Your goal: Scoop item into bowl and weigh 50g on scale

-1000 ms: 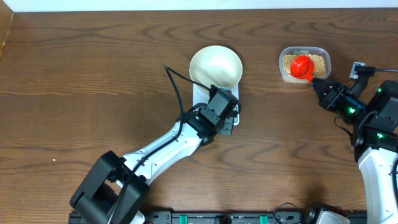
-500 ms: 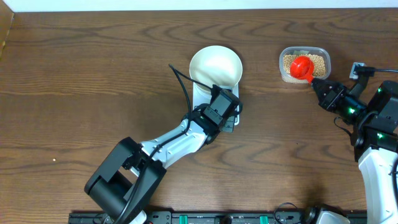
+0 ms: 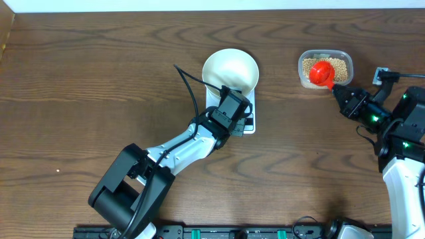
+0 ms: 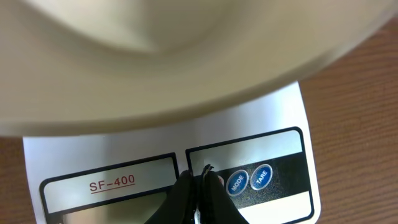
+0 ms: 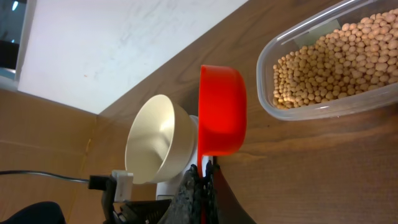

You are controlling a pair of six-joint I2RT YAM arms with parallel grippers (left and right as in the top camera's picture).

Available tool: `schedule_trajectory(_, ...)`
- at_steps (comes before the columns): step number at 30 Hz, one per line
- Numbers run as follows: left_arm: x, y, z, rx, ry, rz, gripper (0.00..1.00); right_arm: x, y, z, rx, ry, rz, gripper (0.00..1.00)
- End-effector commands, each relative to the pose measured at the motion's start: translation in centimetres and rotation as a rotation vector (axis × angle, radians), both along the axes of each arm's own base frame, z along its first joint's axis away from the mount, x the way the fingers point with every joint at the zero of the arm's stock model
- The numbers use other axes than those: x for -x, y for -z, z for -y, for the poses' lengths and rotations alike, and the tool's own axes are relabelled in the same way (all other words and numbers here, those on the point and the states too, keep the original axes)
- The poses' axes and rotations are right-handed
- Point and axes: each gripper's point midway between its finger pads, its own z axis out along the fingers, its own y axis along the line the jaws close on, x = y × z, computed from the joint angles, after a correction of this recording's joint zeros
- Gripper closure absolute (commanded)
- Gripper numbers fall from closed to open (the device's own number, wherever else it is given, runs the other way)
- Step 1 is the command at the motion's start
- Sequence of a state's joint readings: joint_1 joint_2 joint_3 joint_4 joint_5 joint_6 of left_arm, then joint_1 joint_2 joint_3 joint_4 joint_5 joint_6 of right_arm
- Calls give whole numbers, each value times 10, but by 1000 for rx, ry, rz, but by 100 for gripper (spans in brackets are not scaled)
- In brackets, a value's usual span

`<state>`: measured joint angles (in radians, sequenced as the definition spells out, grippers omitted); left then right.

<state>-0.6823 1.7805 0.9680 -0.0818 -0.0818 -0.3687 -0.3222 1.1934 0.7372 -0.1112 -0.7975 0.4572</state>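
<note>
The white bowl (image 3: 230, 71) stands empty on the white scale (image 3: 250, 127). In the left wrist view the bowl (image 4: 186, 56) fills the top and the scale's (image 4: 155, 146) front panel lies below it. My left gripper (image 4: 199, 182) is shut with nothing in it, its tips on the panel just left of the blue MODE and TARE buttons (image 4: 249, 180). My right gripper (image 5: 202, 174) is shut on the handle of a red scoop (image 5: 221, 111), held over the clear container (image 3: 325, 68) of tan beans (image 5: 333, 59).
A small white camera with a cable (image 3: 381, 74) sits at the right edge on the right arm's wrist. Bare wooden table (image 3: 99, 79) spreads to the left and front.
My left gripper has shifted slightly back and left over the scale's front panel. The right arm and red scoop have not moved.
</note>
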Motion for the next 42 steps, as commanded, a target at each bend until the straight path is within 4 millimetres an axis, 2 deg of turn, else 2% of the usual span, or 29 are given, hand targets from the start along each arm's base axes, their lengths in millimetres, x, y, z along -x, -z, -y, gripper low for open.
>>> schedule_trajectory(1, 1, 8, -6, -34, 3, -5, 92, 1, -10, 0, 15, -15, 33, 99)
schedule_trajectory(17, 2, 9, -6, -37, 6, -7, 93, 4, -6, -1, 6, -16, 8, 99)
schedule_trajectory(25, 3, 22, -7, -49, 0, -29, 93, 4, -6, -1, 6, -15, 8, 99)
schedule_trajectory(42, 9, 23, 4, 0, 35, -60, 93, 3, -6, -1, 12, -17, 11, 99)
